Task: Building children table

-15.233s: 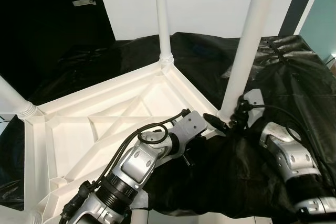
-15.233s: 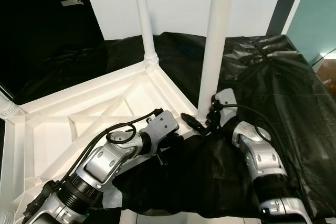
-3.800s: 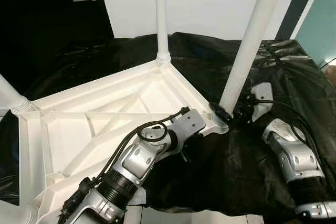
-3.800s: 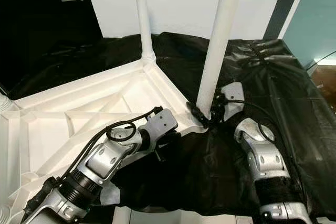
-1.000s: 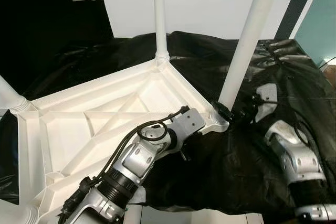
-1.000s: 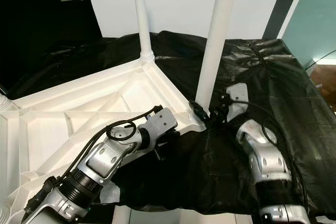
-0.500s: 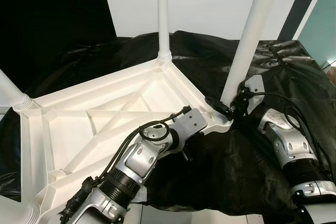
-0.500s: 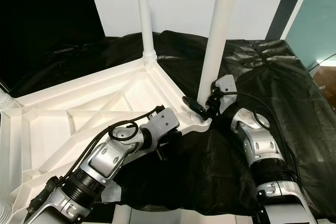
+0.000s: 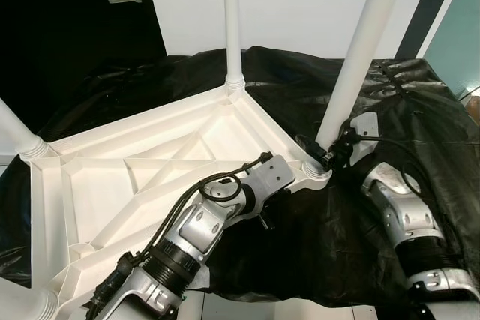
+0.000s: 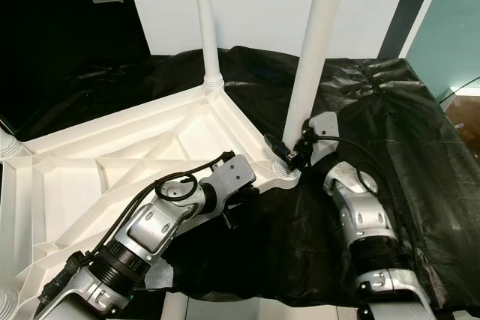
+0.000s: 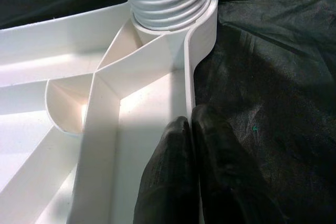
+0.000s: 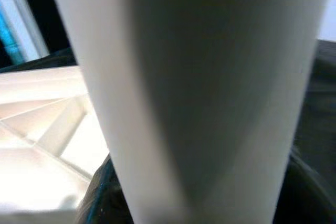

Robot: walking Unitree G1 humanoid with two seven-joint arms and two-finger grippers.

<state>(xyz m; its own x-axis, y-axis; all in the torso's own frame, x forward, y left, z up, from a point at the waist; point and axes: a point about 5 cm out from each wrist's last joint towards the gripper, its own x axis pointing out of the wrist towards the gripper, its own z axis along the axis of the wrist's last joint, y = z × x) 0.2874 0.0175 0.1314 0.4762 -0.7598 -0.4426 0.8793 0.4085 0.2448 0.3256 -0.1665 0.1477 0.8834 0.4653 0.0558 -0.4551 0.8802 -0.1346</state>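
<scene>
My left hand (image 11: 191,140) is nearest, fingers pinched together on the rim of the upturned tabletop (image 9: 150,177), one finger inside the wall and one outside against the black sheet (image 9: 330,245). That grip, I judge, is there to keep the top from sliding or turning, so I should hold it firm and low and not lever the thin wall outward.

A little farther on, my right hand (image 9: 324,157) is at the base of the near leg (image 9: 360,58), just above the corner socket (image 9: 313,172). Its fingers reach round the foot of the leg, with the leg pressed close in front of the wrist camera; I cannot tell how tightly they close on it. The leg leans slightly rather than standing plumb. To do this step well I judge I must bring it square to the socket before turning or pushing, or the ribbed end may bind.

The top's ribbed underside makes shallow open compartments; those I can see hold nothing.

Beyond, the far leg (image 9: 232,20) stands upright in its corner socket, and another leg (image 9: 16,136) rises at the left corner.
</scene>
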